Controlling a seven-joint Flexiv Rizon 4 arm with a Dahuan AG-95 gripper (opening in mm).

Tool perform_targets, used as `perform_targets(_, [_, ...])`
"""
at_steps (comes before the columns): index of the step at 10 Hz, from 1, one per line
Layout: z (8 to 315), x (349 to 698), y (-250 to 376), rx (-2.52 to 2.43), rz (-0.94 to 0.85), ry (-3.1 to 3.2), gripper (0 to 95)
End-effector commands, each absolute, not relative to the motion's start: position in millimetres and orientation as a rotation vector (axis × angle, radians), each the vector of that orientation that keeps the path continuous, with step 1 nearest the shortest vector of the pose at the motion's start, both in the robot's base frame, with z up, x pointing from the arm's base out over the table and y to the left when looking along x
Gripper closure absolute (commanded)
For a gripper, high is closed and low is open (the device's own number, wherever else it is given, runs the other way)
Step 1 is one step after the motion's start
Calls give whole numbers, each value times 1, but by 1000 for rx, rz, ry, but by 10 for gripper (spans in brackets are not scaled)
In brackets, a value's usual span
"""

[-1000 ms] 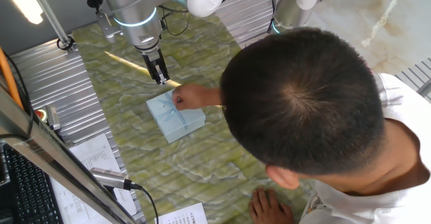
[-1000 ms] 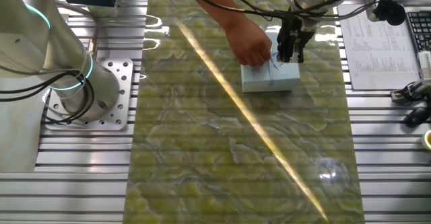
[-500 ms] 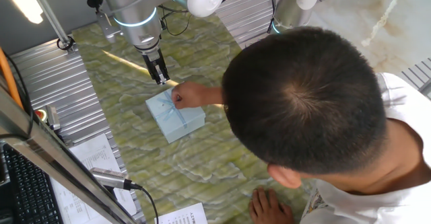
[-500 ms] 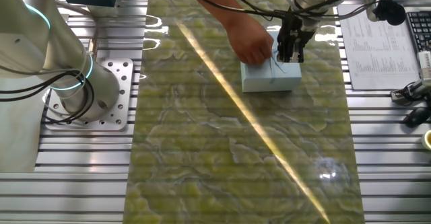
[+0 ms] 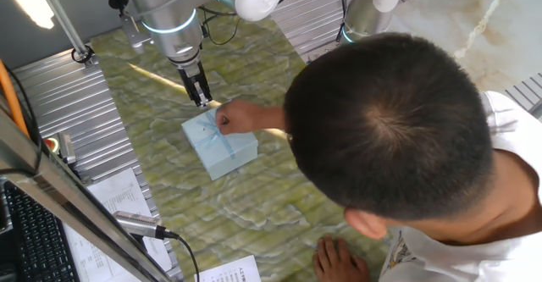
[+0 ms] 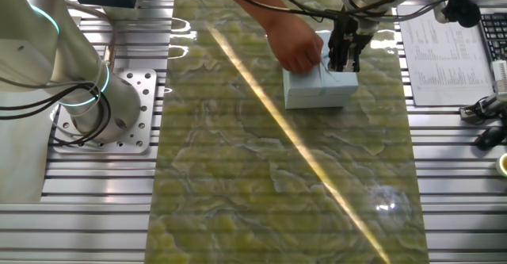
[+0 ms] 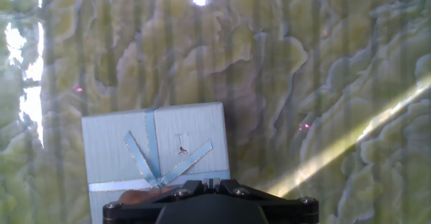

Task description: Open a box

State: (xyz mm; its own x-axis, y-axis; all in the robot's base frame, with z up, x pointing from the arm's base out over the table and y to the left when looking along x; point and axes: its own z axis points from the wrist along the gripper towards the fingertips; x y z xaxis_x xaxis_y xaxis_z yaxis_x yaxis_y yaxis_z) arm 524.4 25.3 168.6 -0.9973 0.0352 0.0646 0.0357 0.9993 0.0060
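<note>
The box [image 5: 218, 145] is a small square pale blue gift box with its lid on and a light blue ribbon bow. It sits on the green marbled mat, and it also shows in the other fixed view [image 6: 317, 89] and the hand view [image 7: 155, 150]. A person's hand [image 5: 239, 118] holds the lid at the bow. My gripper [image 5: 201, 97] hangs just above the box's far edge, beside that hand, with the jaws closed together and nothing in them. It also shows in the other fixed view [image 6: 342, 63] and at the bottom of the hand view [image 7: 210, 181].
The person's head and shoulders [image 5: 389, 129] fill the right of one fixed view, and their arm reaches over the mat [image 6: 261, 161]. A second robot base [image 6: 95, 105] stands at the left. Papers [image 6: 444, 50] and a keyboard lie at the right.
The person's hand has raised the box's lid a little, and their head has shifted slightly. My gripper has stayed almost still.
</note>
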Motion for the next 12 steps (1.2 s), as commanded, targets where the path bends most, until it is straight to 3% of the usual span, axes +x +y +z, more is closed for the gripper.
perform_targets(1, [170,526,27,-58,-10,-3075,950])
perform_targets(12, [154,533,38,-39,-42,-3088,950])
